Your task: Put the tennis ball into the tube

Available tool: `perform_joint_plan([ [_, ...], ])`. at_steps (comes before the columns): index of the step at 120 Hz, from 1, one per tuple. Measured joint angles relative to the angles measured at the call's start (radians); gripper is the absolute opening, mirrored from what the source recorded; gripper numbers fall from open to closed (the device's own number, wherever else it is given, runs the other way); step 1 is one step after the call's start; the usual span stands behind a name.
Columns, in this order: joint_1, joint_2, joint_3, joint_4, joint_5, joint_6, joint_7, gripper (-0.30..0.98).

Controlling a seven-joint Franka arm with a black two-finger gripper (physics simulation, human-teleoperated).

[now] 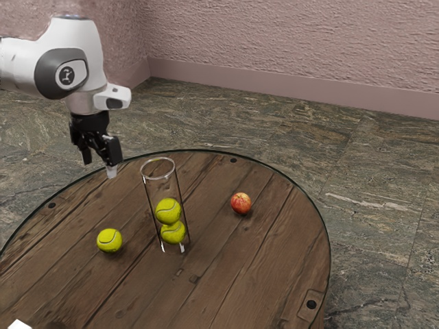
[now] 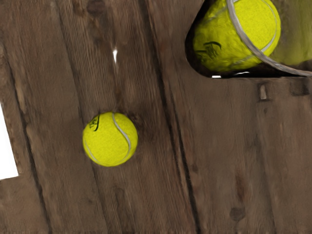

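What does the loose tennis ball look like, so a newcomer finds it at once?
Round wooden table, then the tall clear tube with two stacked tennis balls. The loose ball lies beside it, toward the exterior view's left. It's outside the tube, unlike the stacked pair, and yellow-green, unlike the reddish apple.

From where I stand, the room has textured pink walls (image 1: 274, 41), joined at a corner and finished with a plain baseboard (image 1: 274, 85). Flooring (image 1: 370, 171): veined grey-green stone. Furniture: one round table (image 1: 274, 260), plank-topped, dark-edged.
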Motion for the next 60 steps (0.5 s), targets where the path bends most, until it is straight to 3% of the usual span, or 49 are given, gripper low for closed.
perform_joint_plan([
  [19,0.02,0.001,0.008,-0.151,0.001,0.162,0.009,0.69],
  [60,0.061,0.057,0.009,-0.323,0.001,0.375,0.029,0.69],
])
